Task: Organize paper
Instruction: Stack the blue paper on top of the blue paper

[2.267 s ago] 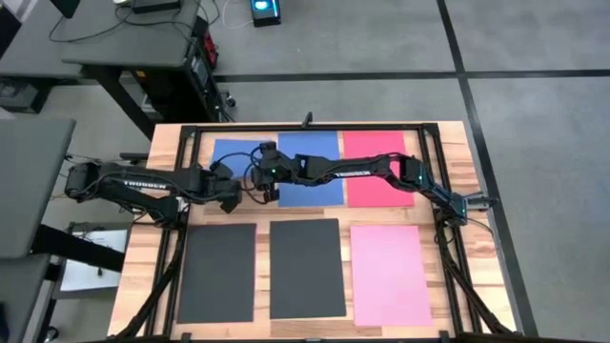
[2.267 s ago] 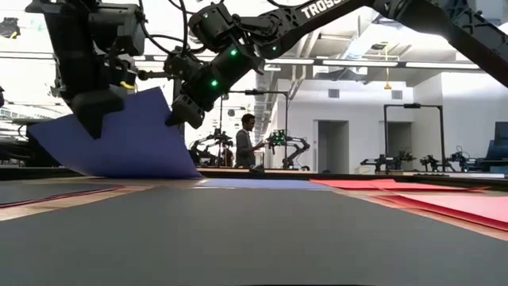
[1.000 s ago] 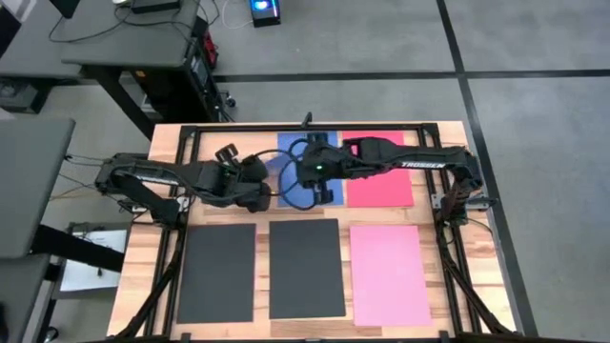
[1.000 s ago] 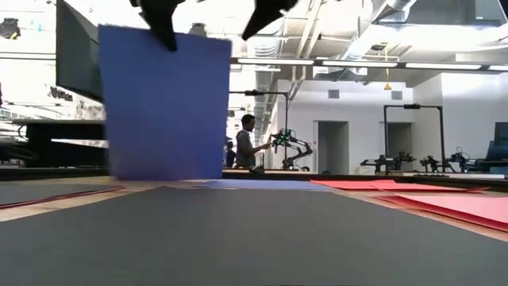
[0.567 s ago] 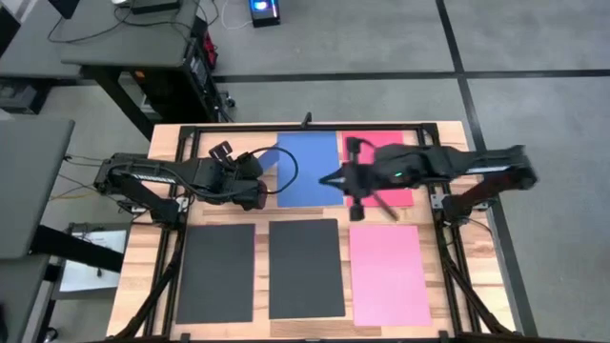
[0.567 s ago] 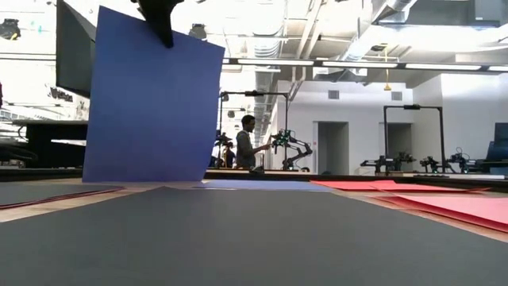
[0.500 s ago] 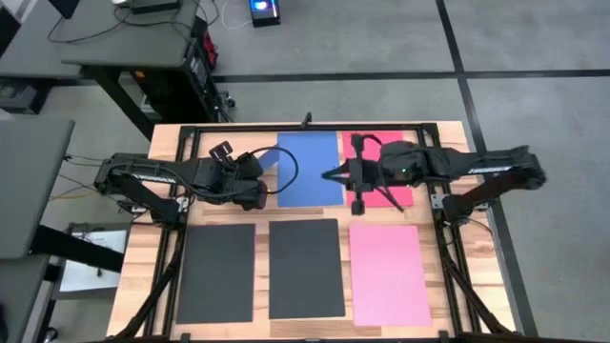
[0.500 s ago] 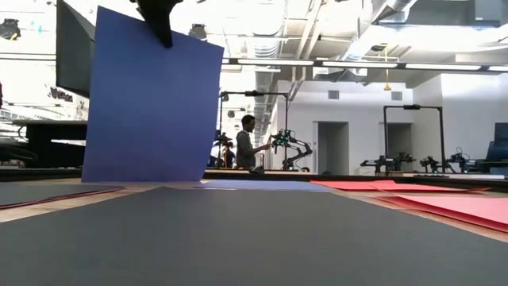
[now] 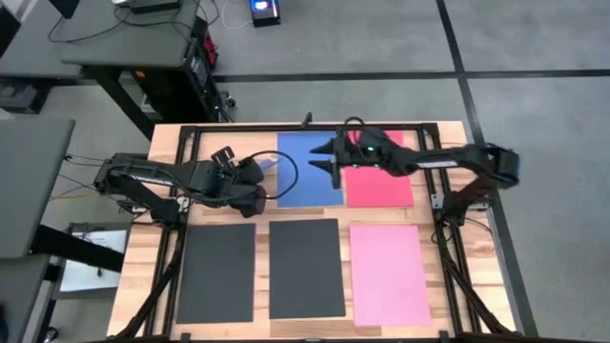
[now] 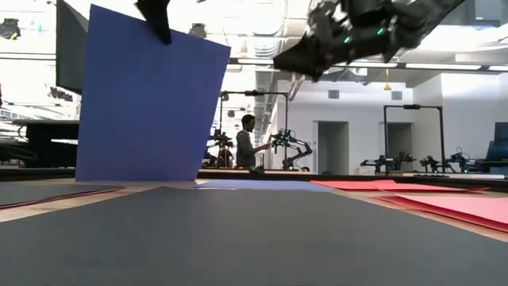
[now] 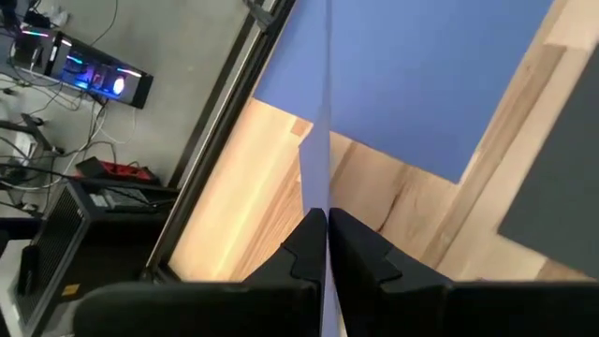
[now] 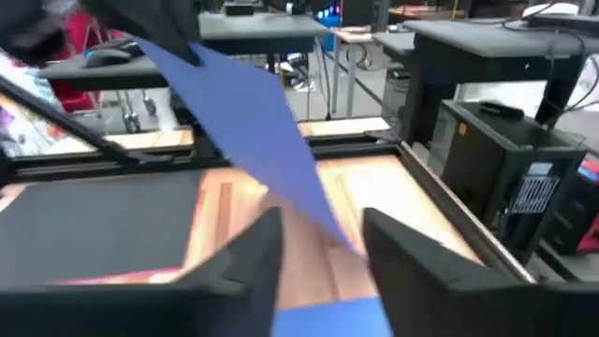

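Matt paper sheets [image 9: 305,268] — blue, black, pink, red — on a pale wood-grain table [image 9: 481,257].

Table [image 9: 452,143] is light wood with a black frame. On it: two dark grey sheets [image 9: 216,272] next to each other, a pink sheet [image 9: 389,274] beside those, then a red sheet [image 9: 379,187] and a blue sheet [image 9: 307,151] in the back row. Another blue sheet [image 10: 147,103], same plain blue, no pattern, hangs upright from the left gripper [image 11: 326,229]. Both arms are black; the right one [image 9: 419,160] has small green lights. Floor's grey with dark lines.
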Controlling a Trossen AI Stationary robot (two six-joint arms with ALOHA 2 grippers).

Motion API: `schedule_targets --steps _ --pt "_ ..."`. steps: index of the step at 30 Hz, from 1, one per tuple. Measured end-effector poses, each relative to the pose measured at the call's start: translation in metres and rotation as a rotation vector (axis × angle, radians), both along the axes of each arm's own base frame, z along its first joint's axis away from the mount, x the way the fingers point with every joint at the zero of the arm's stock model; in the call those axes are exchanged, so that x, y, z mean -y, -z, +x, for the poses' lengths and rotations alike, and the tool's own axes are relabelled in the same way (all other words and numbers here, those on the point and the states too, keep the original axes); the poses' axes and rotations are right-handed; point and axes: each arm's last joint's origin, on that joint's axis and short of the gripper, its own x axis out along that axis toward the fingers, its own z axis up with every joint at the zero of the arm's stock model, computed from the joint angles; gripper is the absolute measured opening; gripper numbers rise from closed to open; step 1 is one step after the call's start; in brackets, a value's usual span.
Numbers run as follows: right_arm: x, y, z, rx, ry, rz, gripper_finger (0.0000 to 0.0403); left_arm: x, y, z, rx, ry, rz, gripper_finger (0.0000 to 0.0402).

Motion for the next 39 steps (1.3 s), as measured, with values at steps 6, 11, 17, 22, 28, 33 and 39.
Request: schedule_targets --steps 6,11,17,22,28,33,39 --pt "0.013 0.021 0.055 -0.012 -0.038 -0.106 0.0271 0.001 -0.001 -0.001 0.005 -0.002 -0.002 0.0" --pt "0.01 0.027 0.1 -0.07 -0.134 -0.16 0.0303 0.001 -0.001 -0.001 0.004 -0.005 -0.005 0.0" --pt "0.004 0.031 0.138 -0.177 -0.238 -0.16 0.0293 0.001 -0.001 -0.001 0.0 -0.003 -0.003 0.0" --pt "0.004 0.027 0.138 -0.227 -0.255 -0.183 0.0245 0.001 -0.001 -0.003 -0.015 -0.007 -0.001 0.0" --pt "0.007 0.022 0.135 -0.232 -0.249 -0.179 0.0096 0.001 -0.001 -0.003 -0.015 -0.013 -0.003 0.0" --pt "0.008 0.022 0.134 -0.221 -0.296 -0.134 0.001 0.001 -0.001 -0.003 -0.01 -0.018 -0.005 0.0" --pt "0.008 0.022 0.134 -0.22 -0.292 -0.11 0.0 0.003 -0.003 -0.006 -0.002 -0.004 -0.005 0.0"
